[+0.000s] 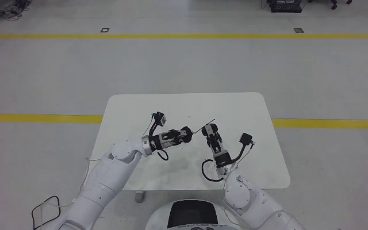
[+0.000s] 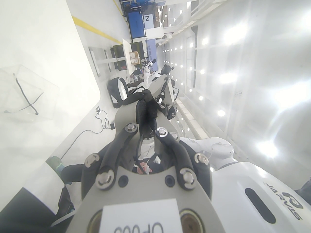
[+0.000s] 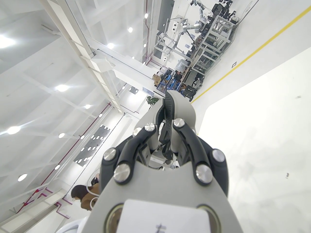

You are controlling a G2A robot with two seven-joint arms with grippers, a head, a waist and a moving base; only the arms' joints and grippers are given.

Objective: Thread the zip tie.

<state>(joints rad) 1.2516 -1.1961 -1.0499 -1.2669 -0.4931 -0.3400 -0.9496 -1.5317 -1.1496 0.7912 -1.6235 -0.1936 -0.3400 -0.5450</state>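
Above the middle of the white table (image 1: 241,109), a thin black zip tie (image 1: 204,126) runs slanting between the two gripper tips. My left gripper (image 1: 188,131) is shut at its lower end. In the left wrist view, the left gripper (image 2: 146,96) pinches something small and dark. My right gripper (image 1: 208,133) stands a little to the right of the left one, fingers together. In the right wrist view, the right gripper (image 3: 167,96) is shut, with a thin dark strip of zip tie (image 3: 166,86) sticking out past its tips.
A clear plastic box (image 2: 46,86) sits on the table, with a few spare black zip ties (image 2: 24,98) lying in it. The table's rounded corner and edge (image 2: 97,93) show in the left wrist view. Bare tabletop (image 3: 255,134) spreads beside the right gripper.
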